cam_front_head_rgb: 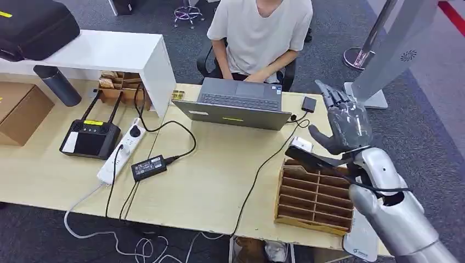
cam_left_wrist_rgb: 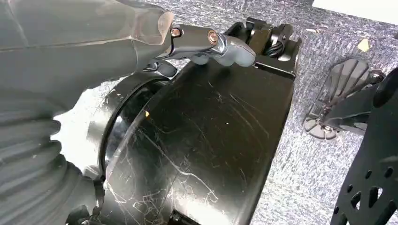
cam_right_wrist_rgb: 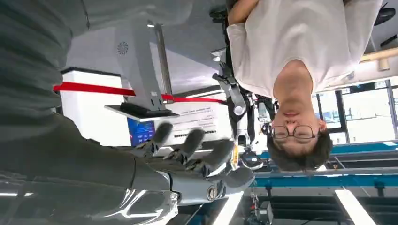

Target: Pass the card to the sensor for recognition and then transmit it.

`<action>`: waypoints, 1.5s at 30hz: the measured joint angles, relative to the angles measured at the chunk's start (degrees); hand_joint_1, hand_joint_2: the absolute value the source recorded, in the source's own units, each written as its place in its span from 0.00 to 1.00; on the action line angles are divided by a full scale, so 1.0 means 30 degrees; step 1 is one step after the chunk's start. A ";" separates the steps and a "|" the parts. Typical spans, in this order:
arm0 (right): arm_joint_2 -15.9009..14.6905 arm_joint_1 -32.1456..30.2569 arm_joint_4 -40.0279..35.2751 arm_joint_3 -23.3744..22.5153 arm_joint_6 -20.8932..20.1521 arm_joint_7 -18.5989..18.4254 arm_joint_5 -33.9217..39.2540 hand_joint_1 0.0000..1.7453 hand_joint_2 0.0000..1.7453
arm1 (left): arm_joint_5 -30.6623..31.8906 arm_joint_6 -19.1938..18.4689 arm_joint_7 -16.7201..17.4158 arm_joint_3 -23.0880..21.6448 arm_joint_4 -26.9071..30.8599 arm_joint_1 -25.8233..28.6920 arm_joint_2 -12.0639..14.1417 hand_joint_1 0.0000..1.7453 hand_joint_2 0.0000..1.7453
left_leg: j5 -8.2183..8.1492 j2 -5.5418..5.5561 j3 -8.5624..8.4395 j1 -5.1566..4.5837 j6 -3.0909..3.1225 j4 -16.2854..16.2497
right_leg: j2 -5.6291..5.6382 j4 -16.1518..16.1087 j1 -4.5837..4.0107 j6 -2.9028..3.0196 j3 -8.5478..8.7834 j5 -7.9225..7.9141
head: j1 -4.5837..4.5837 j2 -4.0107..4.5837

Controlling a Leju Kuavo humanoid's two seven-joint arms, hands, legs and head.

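My right hand (cam_front_head_rgb: 344, 121) is raised above the table's right end, fingers spread and pointing up, with nothing in it. In the right wrist view the same hand (cam_right_wrist_rgb: 197, 157) is stretched out empty towards the seated person (cam_right_wrist_rgb: 300, 70). Just below it stands a wooden slotted rack (cam_front_head_rgb: 315, 194). The small white device (cam_front_head_rgb: 301, 143) seen over the rack's far corner is the camera on my right wrist, and a small black box (cam_front_head_rgb: 308, 104) on a cable sits beside the laptop (cam_front_head_rgb: 236, 104). I cannot make out a card. My left hand's thumb (cam_left_wrist_rgb: 211, 41) hangs beside my own dark body; its fingers are hidden.
A person (cam_front_head_rgb: 257, 33) sits behind the laptop. On the table's left lie a black controller (cam_front_head_rgb: 90, 137), a white power strip (cam_front_head_rgb: 123, 149), a black adapter (cam_front_head_rgb: 148, 167) and trailing cables. A white stand (cam_front_head_rgb: 384, 60) rises at the right, and a cardboard box (cam_front_head_rgb: 19, 112) sits far left.
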State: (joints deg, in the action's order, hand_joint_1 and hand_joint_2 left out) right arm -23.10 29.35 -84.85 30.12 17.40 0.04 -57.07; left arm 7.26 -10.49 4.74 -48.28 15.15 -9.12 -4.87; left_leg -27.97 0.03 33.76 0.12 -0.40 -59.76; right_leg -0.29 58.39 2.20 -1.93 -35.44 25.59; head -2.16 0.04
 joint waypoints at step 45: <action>-0.4241 -1.0962 -0.7097 -0.5617 -0.0872 -0.0139 0.0276 0.00 1.00 | 0.0000 0.1042 -0.0007 0.1355 0.0000 0.0531 0.0007 0.00 1.00 | -0.0053 -0.0010 -0.0003 -0.0002 0.0000 0.0003 | 0.0003 -0.0009 -0.0004 -0.0028 0.0003 0.0043 | -0.0007 0.0000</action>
State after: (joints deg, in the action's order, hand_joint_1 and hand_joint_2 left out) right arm -35.82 -3.54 -106.14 13.27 14.78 -0.37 -56.24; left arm 7.26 -7.37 4.72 -44.22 15.15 -7.53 -4.85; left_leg -28.13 0.00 33.75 0.11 -0.40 -59.75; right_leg -0.29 58.37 2.19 -2.02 -35.43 25.72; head -2.19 0.04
